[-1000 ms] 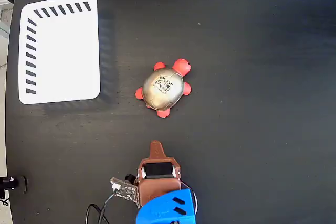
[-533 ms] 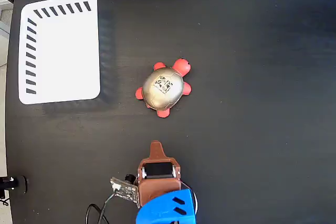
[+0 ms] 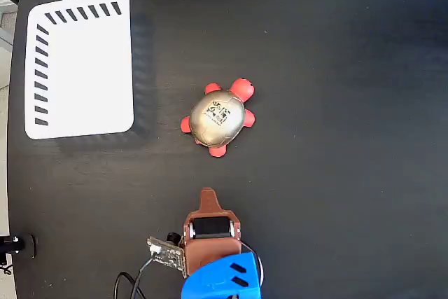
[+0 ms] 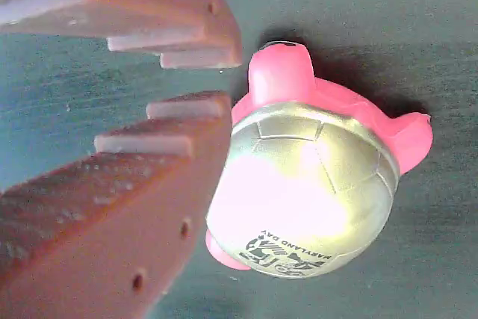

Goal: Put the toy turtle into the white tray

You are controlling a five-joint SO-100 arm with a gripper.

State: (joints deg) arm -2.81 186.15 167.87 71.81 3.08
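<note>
The toy turtle (image 3: pixel 218 117) is seen resting on the black worktop (image 3: pixel 336 68), roughly midway between the worktop's left and right edges as the fixed view shows them. Its shiny domed shell carries a dark printed mark, and its red-orange head is pointed toward the upper right of that view. In the wrist view the toy turtle (image 4: pixel 306 192) is shown close up, lying just beyond the fingertips.

The tool (image 3: pixel 207 194) is seen in the fixed view below the turtle, near the worktop's bottom edge and apart from the toy. The brown wrist section and the blue arm segment (image 3: pixel 224 279) are folded low behind it, with the tool's tip aimed up toward the turtle. In the wrist view the tool (image 4: pixel 198 80) is shown with its two ridged brown fingers parted by a narrow gap, and nothing is held between them.

The white tray (image 3: pixel 80 64) is placed at the worktop's upper left corner, well apart from the turtle. Black slanted slots are seen along its top and left edges, and nothing is lying in it.
</note>
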